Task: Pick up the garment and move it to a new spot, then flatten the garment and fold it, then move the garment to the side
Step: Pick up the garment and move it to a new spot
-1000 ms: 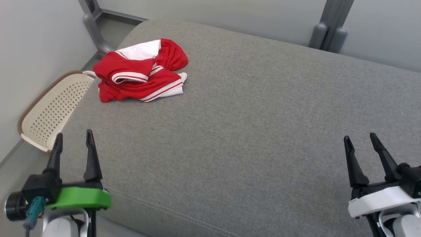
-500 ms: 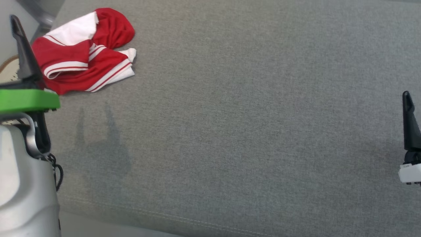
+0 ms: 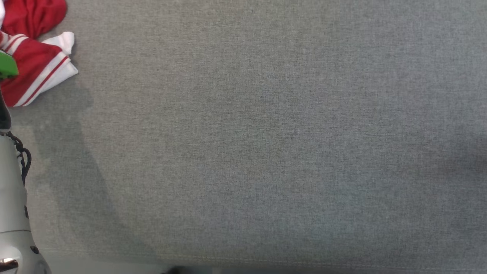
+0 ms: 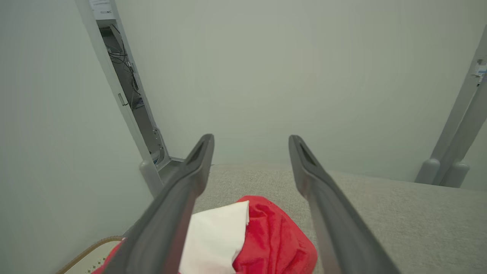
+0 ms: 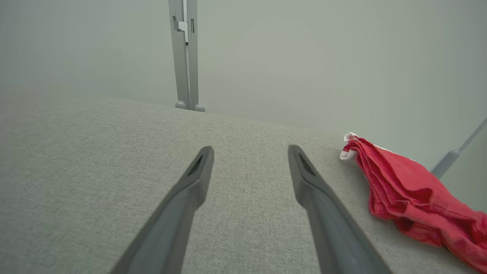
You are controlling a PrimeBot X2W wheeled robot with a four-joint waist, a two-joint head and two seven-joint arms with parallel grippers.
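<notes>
The garment [image 3: 34,72], a crumpled red-and-white heap, lies unlifted near the left edge of the grey cushion [image 3: 266,152]. By my reading none of the task is done yet: pick-up, move, flattening, fold and the shift aside all remain. The left hand [image 4: 251,140] hovers over that left edge, fingers apart and empty, aimed at the cloth. The right hand [image 5: 250,149], also spread and empty, hangs off to the cushion's right side.

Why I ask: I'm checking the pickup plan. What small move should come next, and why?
Probably ease the left gripper down onto the garment and close. Its jaws stand open with the crumpled red-and-white garment just below and between them, untouched on the grey cushion; the right gripper, also open, is off to one side of it.
</notes>
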